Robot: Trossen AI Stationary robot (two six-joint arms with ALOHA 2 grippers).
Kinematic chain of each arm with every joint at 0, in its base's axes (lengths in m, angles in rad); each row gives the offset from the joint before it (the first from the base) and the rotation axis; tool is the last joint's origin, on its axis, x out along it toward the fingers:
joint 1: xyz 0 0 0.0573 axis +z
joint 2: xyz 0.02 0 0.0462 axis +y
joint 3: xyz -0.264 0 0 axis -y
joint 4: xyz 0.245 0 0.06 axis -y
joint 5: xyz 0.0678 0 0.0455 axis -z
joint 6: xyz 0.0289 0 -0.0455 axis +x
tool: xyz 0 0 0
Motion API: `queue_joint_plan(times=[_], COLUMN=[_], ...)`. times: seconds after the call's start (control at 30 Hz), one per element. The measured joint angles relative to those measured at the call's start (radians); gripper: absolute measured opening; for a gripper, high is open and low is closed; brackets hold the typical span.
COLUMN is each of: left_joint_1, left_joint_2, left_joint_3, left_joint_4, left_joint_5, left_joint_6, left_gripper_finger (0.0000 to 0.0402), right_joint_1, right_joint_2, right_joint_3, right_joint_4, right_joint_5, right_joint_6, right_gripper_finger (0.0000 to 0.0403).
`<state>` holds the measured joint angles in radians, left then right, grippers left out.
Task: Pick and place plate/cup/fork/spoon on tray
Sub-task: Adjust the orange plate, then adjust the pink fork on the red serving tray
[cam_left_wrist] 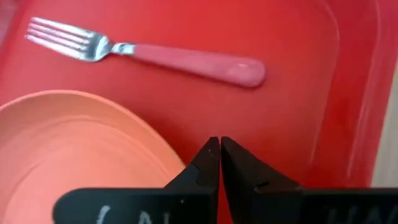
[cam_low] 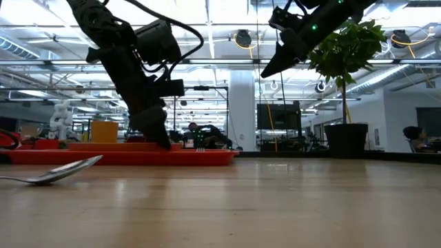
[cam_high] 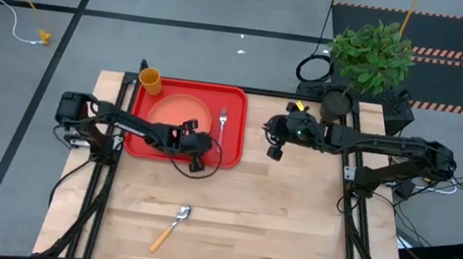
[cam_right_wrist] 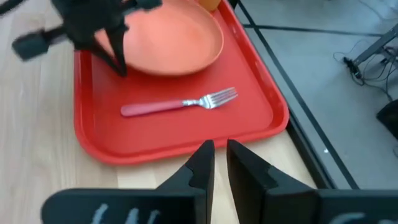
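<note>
The red tray point(cam_high: 137, 140) lies at the table's far left. On it are the salmon plate point(cam_high: 176, 109), the yellow-orange cup point(cam_high: 150, 80) at its far left corner, and the pink-handled fork point(cam_high: 223, 122) to the right of the plate, tines toward the far edge. The orange-handled spoon point(cam_high: 172, 227) lies flat on the bare table near the front edge. My left gripper point(cam_left_wrist: 219, 144) is shut and low over the tray floor, beside the plate's rim point(cam_left_wrist: 155, 134). My right gripper point(cam_right_wrist: 220, 148) is empty, its fingers all but shut, and it hangs high above the table just right of the tray. My left gripper points down with shut fingers at the tray floor point(cam_left_wrist: 261, 124), just off the plate's near right rim. I cannot tell whether the fingertips touch the tray or the plate.
A potted plant point(cam_high: 372, 54) in a dark pot stands at the table's far right corner. Bare wood shows between the tray and the spoon and over the table's right half point(cam_high: 290, 225). The left arm's cable loops over the tray's near right corner point(cam_high: 210, 158).
</note>
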<state>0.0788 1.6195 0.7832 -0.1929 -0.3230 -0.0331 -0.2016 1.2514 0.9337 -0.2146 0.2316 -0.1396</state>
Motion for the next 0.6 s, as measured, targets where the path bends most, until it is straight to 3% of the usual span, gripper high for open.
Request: queue_joint_plan(times=[0.17,0.3,0.43,0.6], left_joint_1=[0.016,0.015,0.006,-0.009], left_joint_2=[-0.038,-0.074,-0.080,-0.091], left_joint_3=[-0.001,-0.001,0.001,0.000], left_joint_4=[0.001,0.049,0.181,0.166], left_joint_5=[-0.001,0.000,0.065,0.091], left_joint_6=[0.024,0.041,0.077,0.117], left_gripper_finger=[0.0004,0.0016,0.0016,0.0004], right_joint_1=[0.000,0.000,0.000,-0.001], right_joint_2=[0.000,0.000,0.017,0.077], right_joint_3=[0.000,0.000,-0.001,-0.001], right_joint_4=[-0.018,-0.018,0.000,0.068], right_joint_5=[0.001,0.000,0.000,0.025], right_joint_6=[0.020,0.029,0.056,0.211], right_gripper_finger=[0.0034,0.0034,0.0034,0.0034])
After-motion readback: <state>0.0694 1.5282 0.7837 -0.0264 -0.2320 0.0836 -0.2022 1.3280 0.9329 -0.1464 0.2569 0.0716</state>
